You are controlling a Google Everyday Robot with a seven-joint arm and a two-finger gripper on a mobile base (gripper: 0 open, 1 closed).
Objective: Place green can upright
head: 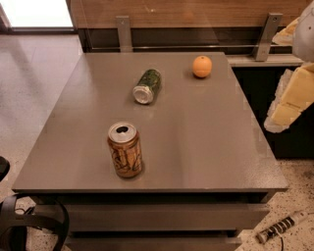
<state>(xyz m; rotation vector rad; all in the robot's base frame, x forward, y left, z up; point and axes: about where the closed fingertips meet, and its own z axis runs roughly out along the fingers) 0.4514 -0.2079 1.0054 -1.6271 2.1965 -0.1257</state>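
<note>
Lying can (147,86) behind standing can (125,149) on table (206,142); claw (278,117) at right.

Single view, set high over the near edge of the counter (196,147), tilted steeply down and facing the wood-panelled wall (196,10) at the back. Near enough to fill most of the frame with the counter top, all four corners in, strips of floor (34,88) at left and lower right. Gripper (289,100) at the right edge, out past the counter's right side, partly cut by the frame.
</note>
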